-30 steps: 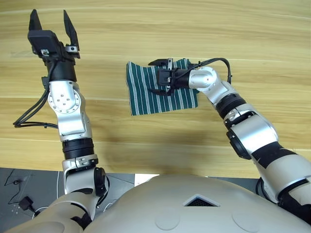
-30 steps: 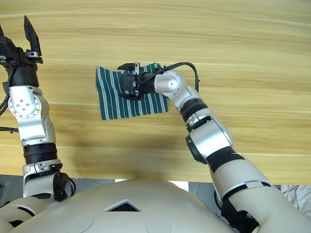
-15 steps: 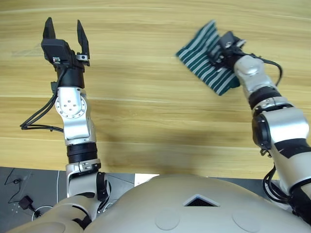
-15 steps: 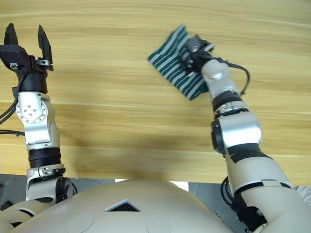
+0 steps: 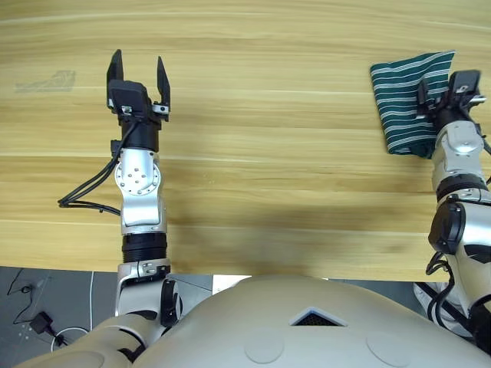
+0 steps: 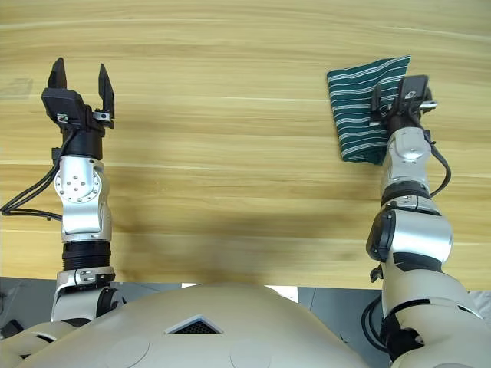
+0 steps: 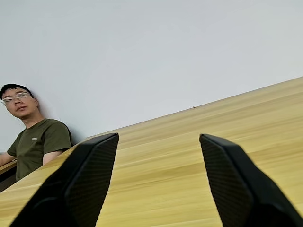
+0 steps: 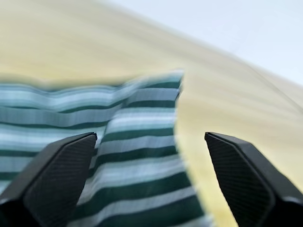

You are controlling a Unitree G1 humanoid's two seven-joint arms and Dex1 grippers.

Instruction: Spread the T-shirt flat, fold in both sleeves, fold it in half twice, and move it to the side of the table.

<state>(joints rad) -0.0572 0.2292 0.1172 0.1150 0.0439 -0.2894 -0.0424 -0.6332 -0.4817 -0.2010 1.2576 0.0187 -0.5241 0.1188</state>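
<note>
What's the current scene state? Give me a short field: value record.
table: light wood
T-shirt: folded, green with white stripes, lying at the table's right side
right gripper: open, over the T-shirt's right edge
left gripper: open, empty, above the table's left part
task stage: T-shirt folded and at the side

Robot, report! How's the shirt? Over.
Left gripper open, over table. Right gripper open at folded T-shirt, table's right side. Nothing blocking.
</note>
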